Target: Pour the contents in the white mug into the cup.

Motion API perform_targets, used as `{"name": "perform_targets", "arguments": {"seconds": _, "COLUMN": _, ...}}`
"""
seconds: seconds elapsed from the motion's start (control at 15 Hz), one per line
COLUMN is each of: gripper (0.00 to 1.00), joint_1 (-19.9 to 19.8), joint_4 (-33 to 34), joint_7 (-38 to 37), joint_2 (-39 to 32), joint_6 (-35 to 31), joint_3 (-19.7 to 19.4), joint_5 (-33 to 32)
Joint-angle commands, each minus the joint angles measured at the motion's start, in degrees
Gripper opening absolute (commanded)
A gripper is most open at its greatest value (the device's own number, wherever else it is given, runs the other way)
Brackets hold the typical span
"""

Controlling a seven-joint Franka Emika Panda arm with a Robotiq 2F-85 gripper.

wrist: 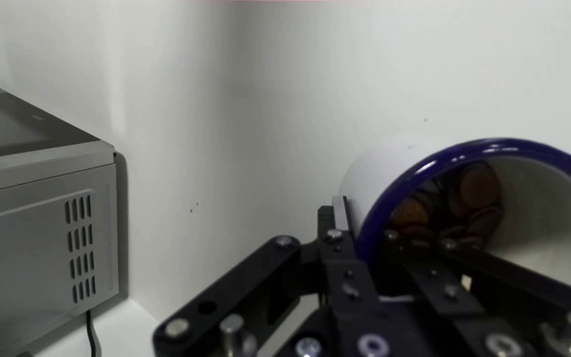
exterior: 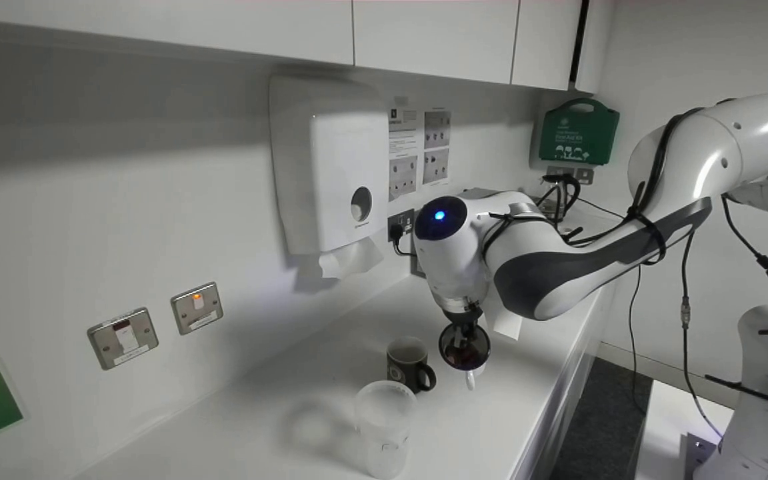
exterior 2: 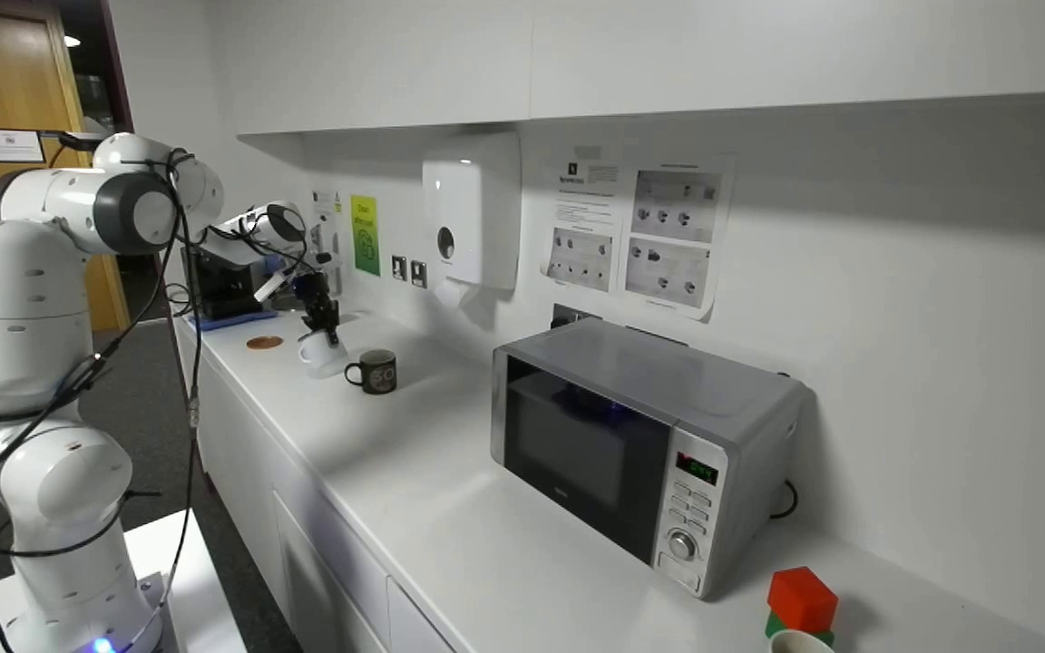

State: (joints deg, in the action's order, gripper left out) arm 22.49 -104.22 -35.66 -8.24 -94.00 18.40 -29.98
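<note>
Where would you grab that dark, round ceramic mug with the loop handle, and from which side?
The dark, round ceramic mug is probably best pinched from above by its rim, opposite the loop handle: it stands upright, mouth open, its handle pointing toward the front edge of the white counter. The fingers hold the blue-rimmed white ceramic mug, so would need freeing first.

The white mug [wrist: 543, 213] has a deep violet-blue rim [wrist: 493, 147], and inside it I see coppery brown discs [wrist: 479, 186]. The cup [exterior: 385, 420] is whitish and see-through; the dark mug [exterior 2: 381, 372] is near black with pale print. The tool [wrist: 366, 230] is black, the arm [exterior: 691, 167] white and dark grey, the counter [exterior 2: 450, 508] plain white. The first aid kit [exterior: 579, 133] is green with white lettering, the microwave [exterior 2: 649, 435] silver grey and black.
</note>
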Motion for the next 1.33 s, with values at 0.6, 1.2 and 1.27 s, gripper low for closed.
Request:
{"name": "perform_targets", "arguments": {"seconds": 0.6, "gripper": 0.06, "joint_1": 0.7, "joint_4": 0.5, "joint_7": 0.0, "joint_2": -1.4, "joint_6": 0.2, "joint_3": -0.6, "joint_5": 0.2}}
{"name": "perform_targets", "arguments": {"seconds": 1.2, "gripper": 0.06, "joint_1": 0.7, "joint_4": 0.5, "joint_7": 0.0, "joint_2": -1.4, "joint_6": 0.2, "joint_3": -0.6, "joint_5": 0.2}}
{"name": "perform_targets", "arguments": {"seconds": 1.27, "gripper": 0.06, "joint_1": 0.7, "joint_4": 0.5, "joint_7": 0.0, "joint_2": -1.4, "joint_6": 0.2, "joint_3": -0.6, "joint_5": 0.2}}
